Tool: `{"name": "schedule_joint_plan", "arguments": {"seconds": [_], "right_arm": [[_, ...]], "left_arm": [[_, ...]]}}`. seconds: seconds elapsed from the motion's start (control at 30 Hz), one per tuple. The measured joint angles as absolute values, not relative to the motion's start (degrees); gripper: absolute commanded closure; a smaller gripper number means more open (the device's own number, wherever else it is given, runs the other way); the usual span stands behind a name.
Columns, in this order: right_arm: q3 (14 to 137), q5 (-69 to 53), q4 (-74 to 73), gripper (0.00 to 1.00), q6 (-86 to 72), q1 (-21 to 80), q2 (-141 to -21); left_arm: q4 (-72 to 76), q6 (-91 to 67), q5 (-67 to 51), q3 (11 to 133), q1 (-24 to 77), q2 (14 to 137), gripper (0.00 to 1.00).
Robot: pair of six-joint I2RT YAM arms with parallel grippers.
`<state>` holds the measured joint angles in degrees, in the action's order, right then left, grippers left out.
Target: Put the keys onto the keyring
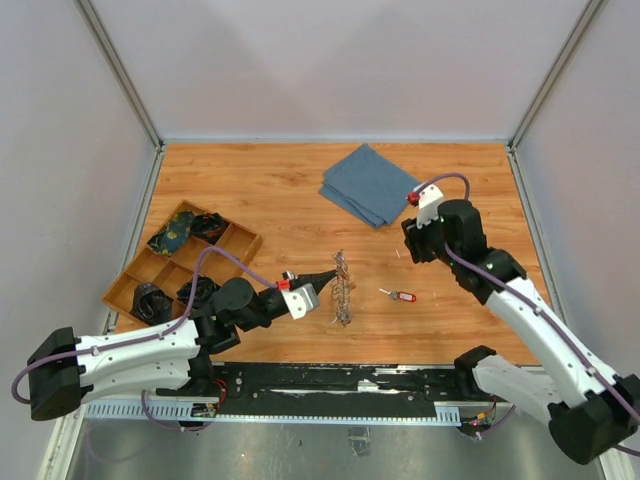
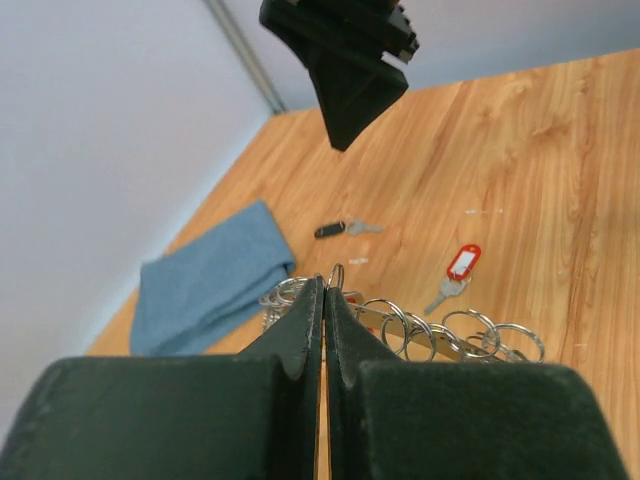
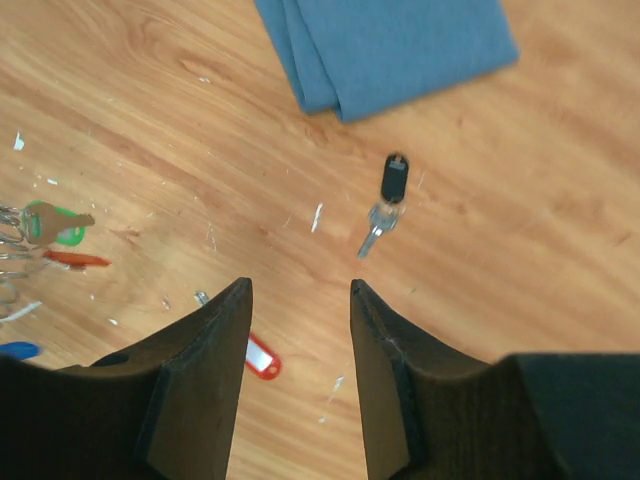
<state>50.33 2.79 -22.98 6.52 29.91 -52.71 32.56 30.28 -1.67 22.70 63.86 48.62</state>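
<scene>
The keyring (image 1: pixel 344 298) is a silvery strip of linked rings (image 2: pixel 432 335) at the table's middle. My left gripper (image 1: pixel 335 273) is shut on it partway along, and one small ring pokes out between the fingertips (image 2: pixel 312 300). A red-tagged key (image 1: pixel 401 296) (image 2: pixel 462 264) lies loose just right of the keyring. A black-headed key (image 3: pixel 393 181) (image 2: pixel 331 230) lies on the wood ahead of my right gripper (image 3: pixel 300 290), which hangs open and empty above the table (image 1: pixel 413 243). Green (image 3: pixel 48 222), red and blue tags show by the rings at the right wrist view's left edge.
A folded blue cloth (image 1: pixel 369 183) lies at the back, close behind the right gripper. A wooden compartment tray (image 1: pixel 238 243) with dark bundles stands at the left. Bare wood lies to the right of the red-tagged key.
</scene>
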Motion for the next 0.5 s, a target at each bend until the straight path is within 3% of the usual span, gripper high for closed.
{"name": "schedule_joint_plan", "arguments": {"seconds": [0.27, 0.5], "right_arm": [[50.6, -10.3, -20.3, 0.53, -7.8, 10.2, -68.3], [50.7, -15.6, -16.1, 0.54, -12.1, 3.0, -80.9]], "left_arm": [[24.7, 16.3, 7.9, 28.3, 63.5, 54.5, 0.99], [15.2, 5.2, 12.2, 35.6, 63.4, 55.2, 0.99]]}}
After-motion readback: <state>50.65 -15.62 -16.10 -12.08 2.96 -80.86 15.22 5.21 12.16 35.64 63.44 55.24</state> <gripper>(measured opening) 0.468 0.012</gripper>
